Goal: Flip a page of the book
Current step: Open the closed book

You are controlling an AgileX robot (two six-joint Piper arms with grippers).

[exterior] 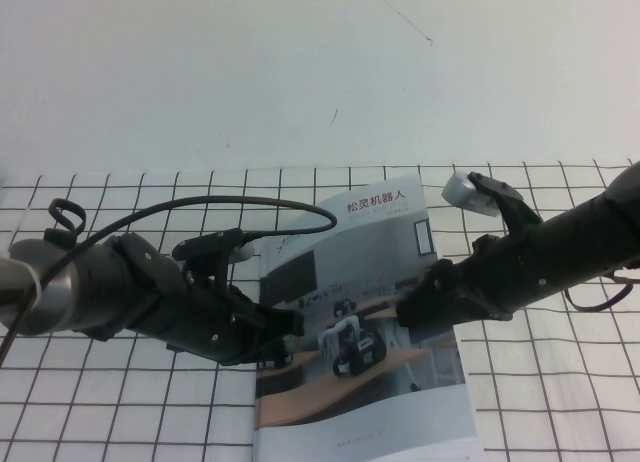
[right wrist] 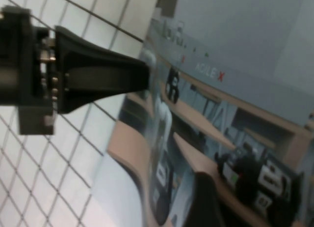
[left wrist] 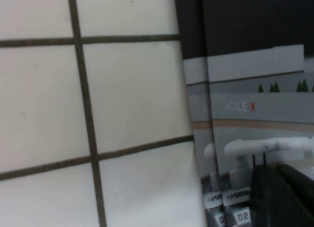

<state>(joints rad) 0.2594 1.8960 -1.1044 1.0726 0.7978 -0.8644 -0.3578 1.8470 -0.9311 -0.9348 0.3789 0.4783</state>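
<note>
The book [exterior: 355, 402] lies closed on the grid mat, cover up, with a red title at its far end and a photo of robots on wooden desks. My left gripper [exterior: 283, 327] is low at the book's left edge, about halfway along it. My right gripper [exterior: 408, 317] is low over the cover near the right edge. In the left wrist view the cover [left wrist: 255, 104] fills the side next to the left gripper's dark tip [left wrist: 282, 197]. In the right wrist view the cover [right wrist: 235, 89] lies under the right gripper [right wrist: 206, 202], and the left gripper [right wrist: 113, 74] touches the book's left edge.
The white mat with a black grid [exterior: 560, 382] covers the table's near half; bare white surface [exterior: 300, 72] lies beyond it. A black cable [exterior: 250, 204] loops above the left arm. Both arms reach inward from the sides and cross the book's edges.
</note>
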